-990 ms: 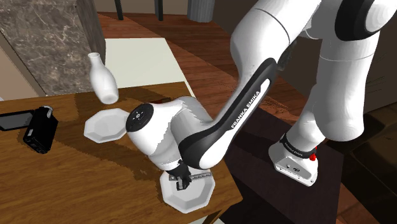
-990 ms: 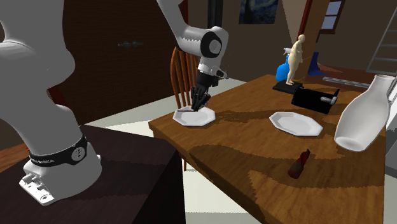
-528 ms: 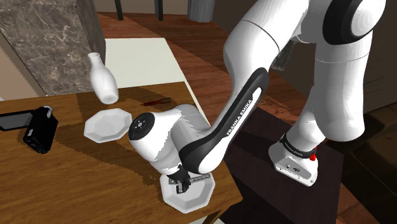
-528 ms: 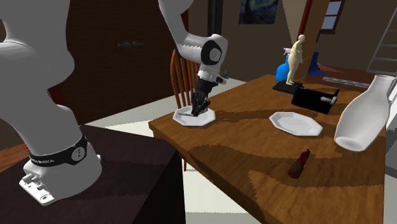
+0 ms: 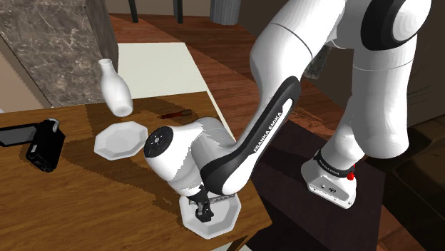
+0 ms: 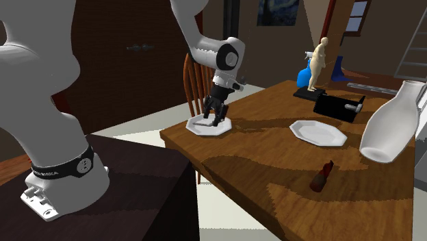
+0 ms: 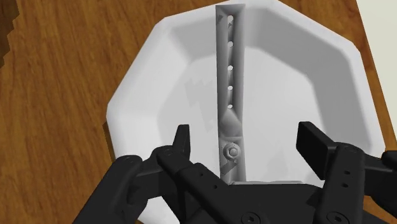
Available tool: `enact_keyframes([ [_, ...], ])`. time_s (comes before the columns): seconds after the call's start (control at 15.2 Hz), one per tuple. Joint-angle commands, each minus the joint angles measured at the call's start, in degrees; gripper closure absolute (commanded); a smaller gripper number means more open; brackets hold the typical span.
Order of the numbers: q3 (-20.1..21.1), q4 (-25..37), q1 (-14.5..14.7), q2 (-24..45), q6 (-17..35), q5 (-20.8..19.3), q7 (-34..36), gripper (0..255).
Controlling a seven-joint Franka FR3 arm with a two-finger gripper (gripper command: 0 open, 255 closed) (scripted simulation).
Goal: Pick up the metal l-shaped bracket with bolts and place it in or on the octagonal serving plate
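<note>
Fingers (image 7: 312, 145) spread apart, bracket (image 7: 229, 76) lying loose between them, plate (image 7: 146, 83) by table (image 7: 51, 95) edge

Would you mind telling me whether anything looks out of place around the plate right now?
Nothing is spilled or damaged. The bracket lies in the white plate, its far end reaching the rim, and the gripper stands open around it without touching.

— Where does my shoulder camera sit?

— High, beside and a little in front of the stand (image 5: 285, 189). I look steeply down on the table (image 5: 85, 192) from there.

— And the second?

— Lower, close to the stand, facing across the tabletop.

— The wrist?

— It points straight down, very close. All three of my views share the white octagonal plate (image 7: 153, 76) at the table's corner.
</note>
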Motion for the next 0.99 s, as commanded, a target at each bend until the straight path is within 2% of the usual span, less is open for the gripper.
enact_keyframes([
  [0.0, 0.0, 0.0, 0.0, 0.0, 0.0, 0.0, 0.0, 0],
  [0.13, 0.0, 0.0, 0.0, 0.0, 0.0, 0.0, 0.0, 0],
  [0.4, 1.5, 4.4, -0.7, -2.7, -6.6, 2.4, -1.6, 0],
  [0.92, 1.5, 4.4, -0.7, -2.7, -6.6, 2.4, -1.6, 0],
])
